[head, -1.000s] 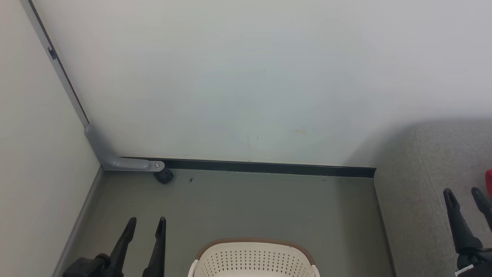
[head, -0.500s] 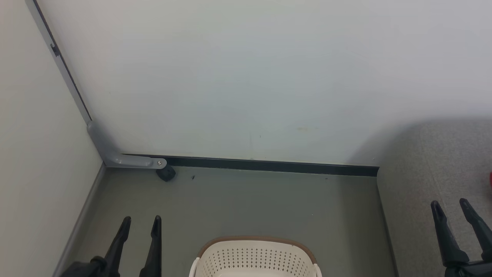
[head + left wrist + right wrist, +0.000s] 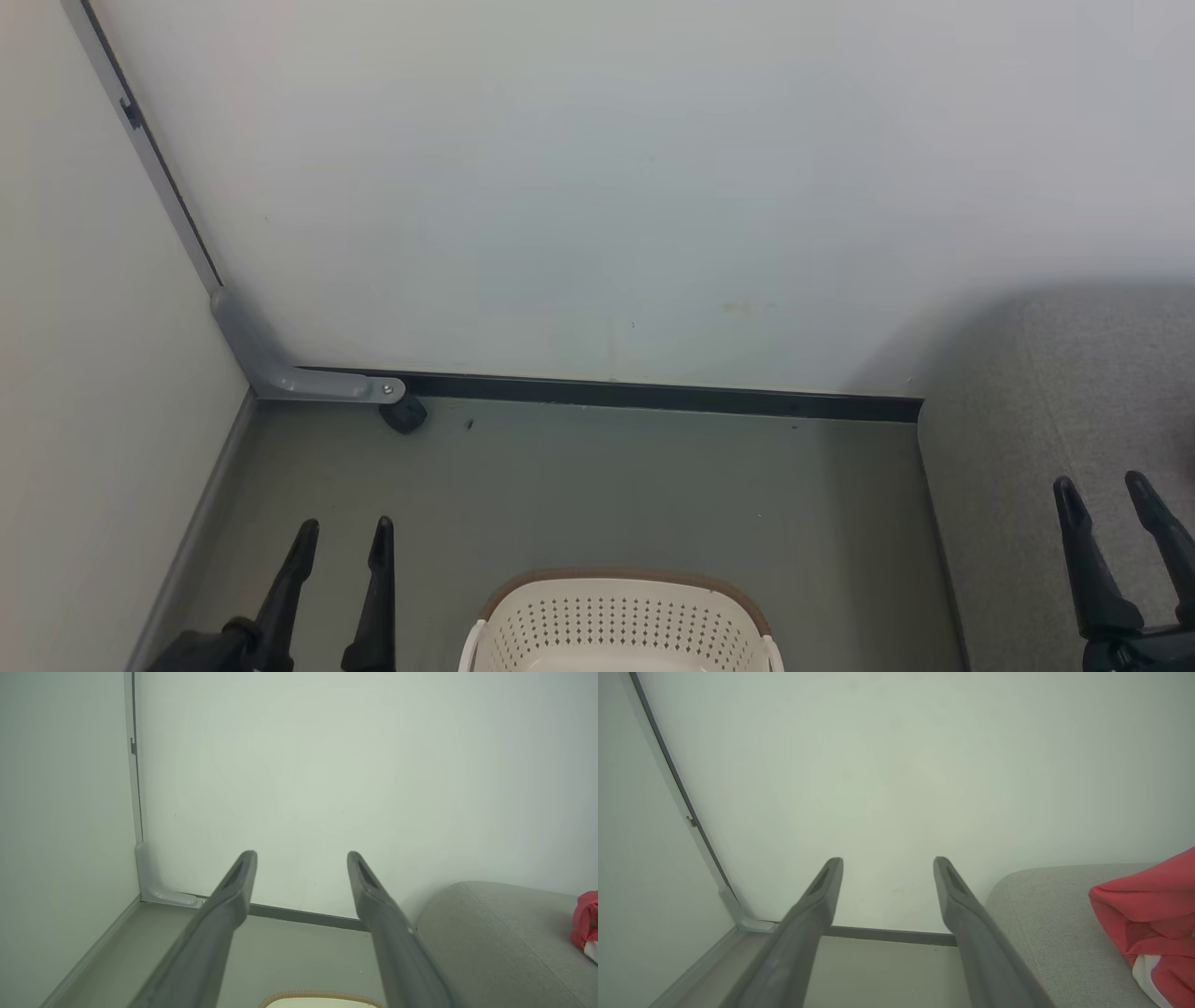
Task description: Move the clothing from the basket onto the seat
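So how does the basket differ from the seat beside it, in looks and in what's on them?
The basket is cream plastic with a perforated wall and a brown rim; the seat is plain grey fabric. The basket stands on the floor at the bottom middle of the head view; the seat lies to its right, by the wall. The seat carries red clothing; the basket's inside is mostly out of frame. Both have rounded outlines.

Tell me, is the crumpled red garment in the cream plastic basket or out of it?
Out: the crumpled red-and-white fabric garment lies on the large grey upholstered seat cushion.
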You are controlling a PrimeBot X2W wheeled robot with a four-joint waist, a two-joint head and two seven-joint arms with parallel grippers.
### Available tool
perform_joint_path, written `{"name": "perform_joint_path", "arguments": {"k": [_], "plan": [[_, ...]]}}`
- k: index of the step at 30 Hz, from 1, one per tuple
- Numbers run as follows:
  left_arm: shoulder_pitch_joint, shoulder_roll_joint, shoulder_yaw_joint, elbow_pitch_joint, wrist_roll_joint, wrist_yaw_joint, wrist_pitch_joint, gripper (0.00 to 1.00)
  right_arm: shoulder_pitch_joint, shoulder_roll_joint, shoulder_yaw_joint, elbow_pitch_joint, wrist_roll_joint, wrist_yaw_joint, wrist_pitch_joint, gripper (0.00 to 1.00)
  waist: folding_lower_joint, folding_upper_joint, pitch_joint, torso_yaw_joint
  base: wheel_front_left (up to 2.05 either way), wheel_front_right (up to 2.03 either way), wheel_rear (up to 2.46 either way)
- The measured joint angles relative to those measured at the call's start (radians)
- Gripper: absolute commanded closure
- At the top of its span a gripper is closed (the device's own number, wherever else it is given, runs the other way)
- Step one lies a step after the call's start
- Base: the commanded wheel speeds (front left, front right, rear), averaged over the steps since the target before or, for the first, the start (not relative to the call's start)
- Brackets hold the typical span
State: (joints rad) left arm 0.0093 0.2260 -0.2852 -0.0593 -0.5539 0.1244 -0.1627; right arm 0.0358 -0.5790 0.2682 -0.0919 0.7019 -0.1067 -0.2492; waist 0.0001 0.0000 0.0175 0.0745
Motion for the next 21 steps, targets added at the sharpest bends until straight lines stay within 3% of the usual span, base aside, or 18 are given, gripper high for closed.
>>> {"name": "perform_joint_path", "arguments": {"k": [21], "plan": [[0.000, -0.016, 0.024, -0.009, 0.030, 0.000, 0.030, 0.00, 0.000, 0.035, -0.029, -0.001, -0.048, 0.019, 0.000, 0.00, 0.0000, 0.0000, 0.005, -0.003, 0.00, 0.00, 0.00]]}}
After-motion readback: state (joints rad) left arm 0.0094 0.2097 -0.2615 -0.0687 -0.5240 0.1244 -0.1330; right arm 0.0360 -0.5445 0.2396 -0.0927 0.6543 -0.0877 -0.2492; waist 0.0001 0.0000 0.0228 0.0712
